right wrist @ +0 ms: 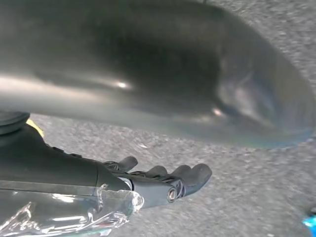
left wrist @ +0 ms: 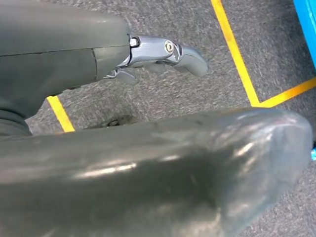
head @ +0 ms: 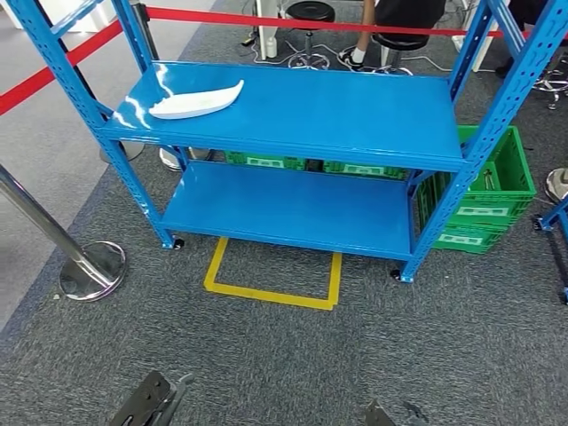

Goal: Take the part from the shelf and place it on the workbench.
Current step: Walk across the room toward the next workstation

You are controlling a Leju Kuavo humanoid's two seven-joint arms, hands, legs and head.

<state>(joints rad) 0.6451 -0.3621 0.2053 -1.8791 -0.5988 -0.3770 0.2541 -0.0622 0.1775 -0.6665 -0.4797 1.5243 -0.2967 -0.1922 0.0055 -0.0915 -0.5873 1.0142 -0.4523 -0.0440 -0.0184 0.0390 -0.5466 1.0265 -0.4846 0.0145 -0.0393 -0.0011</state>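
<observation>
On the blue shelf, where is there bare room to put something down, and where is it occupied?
The upper shelf board is bare from the white part rightward to the right upright. The lower shelf board is bare across its width. Green crates crowd the floor behind and right of the rack.

You can't read any words or numbers here. The green crates (head: 493, 191) behind the blue shelf (head: 302, 111) have white labels (head: 482, 213), but their print is too small to read.
</observation>
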